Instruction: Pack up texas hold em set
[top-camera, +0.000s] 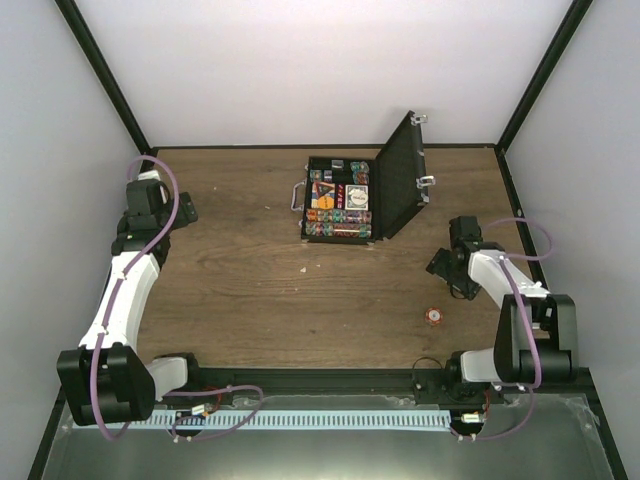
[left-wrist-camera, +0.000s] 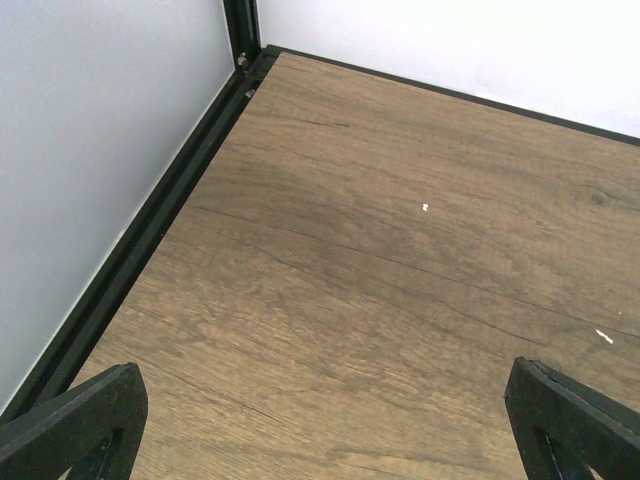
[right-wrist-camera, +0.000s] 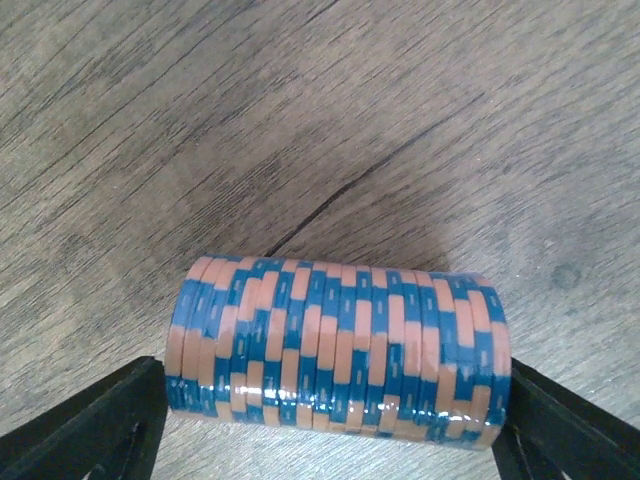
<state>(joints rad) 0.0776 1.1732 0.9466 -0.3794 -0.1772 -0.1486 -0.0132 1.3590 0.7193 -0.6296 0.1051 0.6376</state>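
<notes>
The black briefcase (top-camera: 400, 180) lies open at the back centre, lid up on the right. Its tray (top-camera: 340, 208) holds multicoloured chip stacks and card decks. My right gripper (top-camera: 447, 268) is to the right of and nearer than the case. In the right wrist view it (right-wrist-camera: 330, 410) is closing on a blue-and-orange chip stack (right-wrist-camera: 335, 340), lying sideways on the wood. A small red-and-white chip stack (top-camera: 434, 316) sits on the table in front of the right gripper. My left gripper (top-camera: 186, 211) is open and empty at the far left (left-wrist-camera: 325, 430).
A black frame rail (left-wrist-camera: 150, 230) and a white wall run along the table's left edge, close to my left gripper. White walls enclose the back and right. A few small white specks (left-wrist-camera: 425, 207) lie on the wooden table (top-camera: 250, 290).
</notes>
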